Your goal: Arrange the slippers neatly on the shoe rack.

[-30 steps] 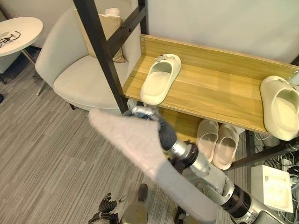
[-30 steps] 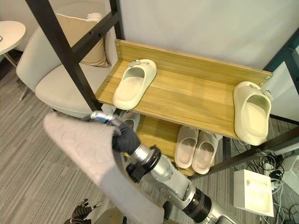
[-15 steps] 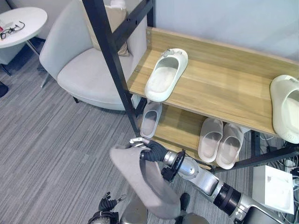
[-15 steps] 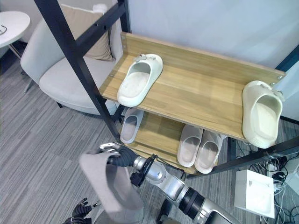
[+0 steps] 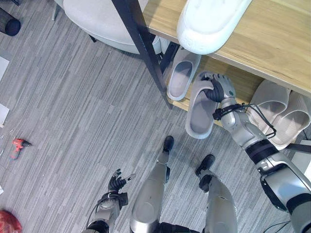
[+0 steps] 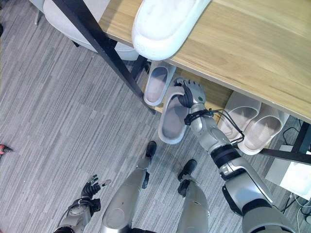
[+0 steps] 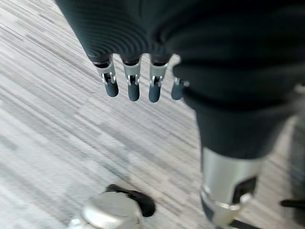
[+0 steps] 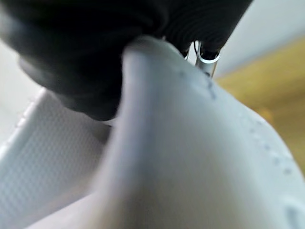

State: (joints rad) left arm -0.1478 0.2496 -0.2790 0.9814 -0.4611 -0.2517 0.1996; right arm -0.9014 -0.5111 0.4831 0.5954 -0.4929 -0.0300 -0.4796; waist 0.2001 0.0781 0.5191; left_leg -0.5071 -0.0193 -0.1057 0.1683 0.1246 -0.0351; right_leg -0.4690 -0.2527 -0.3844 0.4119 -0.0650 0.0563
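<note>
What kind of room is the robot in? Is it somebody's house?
Probably a home-style room or a mock-up of one. There's a wooden shoe rack with slippers, striped grey carpet, and a padded chair beside it. The right hand holds a grey slipper.

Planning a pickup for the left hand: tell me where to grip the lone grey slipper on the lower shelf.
Grip the heel end of the lone grey slipper, coming from the floor side. That end points outward, bare at the shelf edge; its strap end lies deeper under the upper shelf.

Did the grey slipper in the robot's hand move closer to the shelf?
Yes. The grey slipper, gripped by the right hand, went from above the carpet to the lower shelf edge.
</note>
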